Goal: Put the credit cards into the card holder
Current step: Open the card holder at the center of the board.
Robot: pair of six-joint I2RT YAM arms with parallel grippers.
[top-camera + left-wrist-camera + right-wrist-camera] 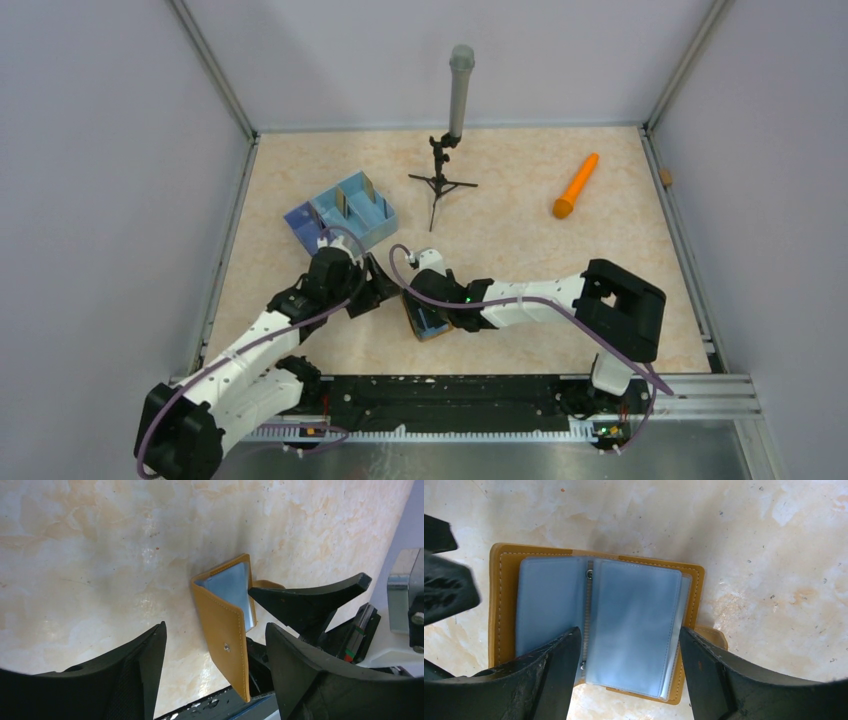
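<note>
Right wrist view: card holder (594,625) lay open on the table (749,540), blue pockets up, directly under my right gripper (629,645). Its fingers (549,680) were spread wide, one either side of the loose pocket leaf, with nothing clamped that I could see. Left wrist view: the holder's snap cover stood tilted up just ahead of the left gripper (215,640), also wide open and empty. One finger of the right gripper reached the holder's far edge. Top external: both grippers met at the holder near the table's front. Credit cards (342,200) stood upright in the blue tray (303,222), apart from the holder, beyond the left gripper.
</note>
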